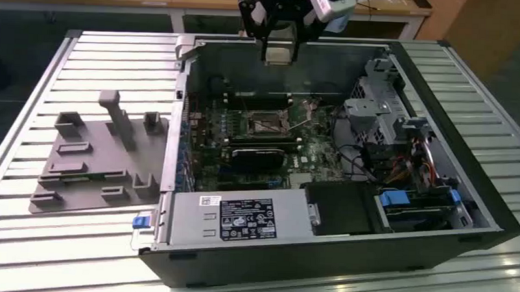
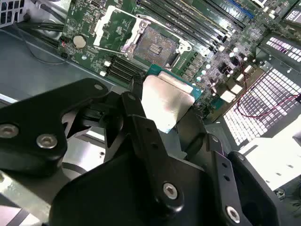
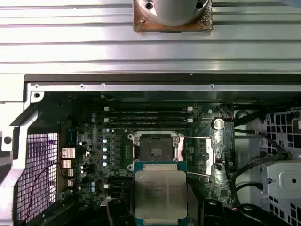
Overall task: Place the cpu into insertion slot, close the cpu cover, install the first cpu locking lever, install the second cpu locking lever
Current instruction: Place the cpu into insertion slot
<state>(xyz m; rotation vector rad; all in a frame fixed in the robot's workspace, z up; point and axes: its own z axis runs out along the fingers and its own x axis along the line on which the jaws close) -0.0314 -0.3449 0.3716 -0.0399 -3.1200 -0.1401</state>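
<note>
You are clenching the small square silvery-topped cpu (image 3: 160, 193) in the black two-fingered gripper (image 1: 277, 53), hanging above the open black computer case (image 1: 466, 192), well apart from the bare square socket (image 3: 155, 147). Any tilt or slip in that edge grip is risking bent socket contacts.

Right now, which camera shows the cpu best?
The first wrist view: the cpu faces the camera, metal top square-on. The second wrist view shows it obliquely, one edge hidden; the exterior view shows it from afar.
</note>
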